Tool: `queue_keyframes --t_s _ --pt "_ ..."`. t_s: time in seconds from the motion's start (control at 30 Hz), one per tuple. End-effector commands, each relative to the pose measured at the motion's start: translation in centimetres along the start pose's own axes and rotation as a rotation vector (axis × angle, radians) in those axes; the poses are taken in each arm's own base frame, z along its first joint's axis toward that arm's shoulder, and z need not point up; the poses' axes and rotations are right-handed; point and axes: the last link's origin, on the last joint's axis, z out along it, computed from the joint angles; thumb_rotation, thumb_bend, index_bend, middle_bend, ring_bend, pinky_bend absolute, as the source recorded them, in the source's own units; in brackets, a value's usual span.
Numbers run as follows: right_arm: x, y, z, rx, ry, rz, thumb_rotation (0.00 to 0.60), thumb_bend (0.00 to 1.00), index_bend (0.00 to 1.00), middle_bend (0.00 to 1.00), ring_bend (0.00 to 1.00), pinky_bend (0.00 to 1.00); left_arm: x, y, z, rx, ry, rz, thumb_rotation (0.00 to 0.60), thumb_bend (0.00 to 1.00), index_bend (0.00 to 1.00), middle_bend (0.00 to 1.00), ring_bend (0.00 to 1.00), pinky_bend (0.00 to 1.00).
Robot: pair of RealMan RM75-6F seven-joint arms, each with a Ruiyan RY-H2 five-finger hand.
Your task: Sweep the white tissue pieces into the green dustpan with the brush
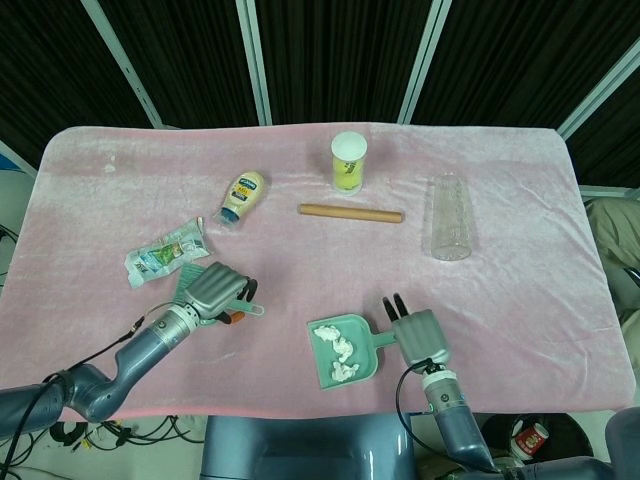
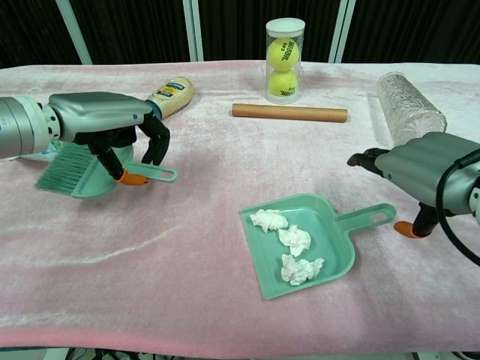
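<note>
The green dustpan (image 2: 331, 223) lies flat on the pink cloth near the front, also seen from the head view as dustpan (image 1: 362, 363). Three white tissue pieces (image 2: 291, 241) sit inside it. Its handle (image 2: 369, 217) points toward my right hand (image 2: 424, 171), which hovers just beyond it with fingers stretched out, touching nothing. My left hand (image 2: 106, 124) curls over the green brush (image 2: 76, 168), holding it low over the cloth at the left, bristles pointing left. From above, the left hand (image 1: 215, 290) hides most of the brush.
At the back stand a tube of tennis balls (image 2: 285, 60), a wooden rod (image 2: 289, 112) and a clear plastic bottle (image 2: 405, 109) lying on its side. A mayonnaise bottle (image 2: 171, 94) and a crumpled packet (image 1: 163, 255) lie by the left hand.
</note>
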Motion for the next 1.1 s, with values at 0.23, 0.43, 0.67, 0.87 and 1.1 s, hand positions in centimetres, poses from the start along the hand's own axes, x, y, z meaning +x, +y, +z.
queue_keyframes --t_s 0.23,0.43,0.67,0.87,1.1 --pt "0.3 0.7 -0.2 -0.005 0.006 -0.001 0.600 0.24 0.01 0.08 0.66 0.82 -2.4 0.7 -0.5 0.111 -0.081 0.030 0.600 0.11 0.32 0.40 0.91 1.00" --pt "0.3 1.5 -0.5 -0.006 0.016 -0.002 0.600 0.23 0.01 0.08 0.64 0.82 -1.2 0.6 -1.2 0.146 -0.024 0.000 0.600 0.11 0.31 0.39 0.89 1.00" --pt "1.2 4.7 -1.9 -0.008 0.114 -0.006 0.600 0.22 0.01 0.07 0.47 0.69 0.8 0.4 -5.3 0.132 0.157 -0.039 0.600 0.11 0.29 0.34 0.63 0.75" --pt "1.5 8.4 -4.4 0.014 0.195 0.113 0.600 0.19 0.00 0.00 0.07 0.32 0.8 -1.0 -12.0 0.125 0.283 -0.072 0.600 0.11 0.24 0.27 0.30 0.41" --pt "-0.2 13.2 -8.0 -0.017 0.265 0.186 0.600 0.13 0.00 0.00 0.00 0.18 -1.5 -3.3 -19.7 0.212 0.299 -0.121 0.600 0.06 0.08 0.07 0.04 0.12"
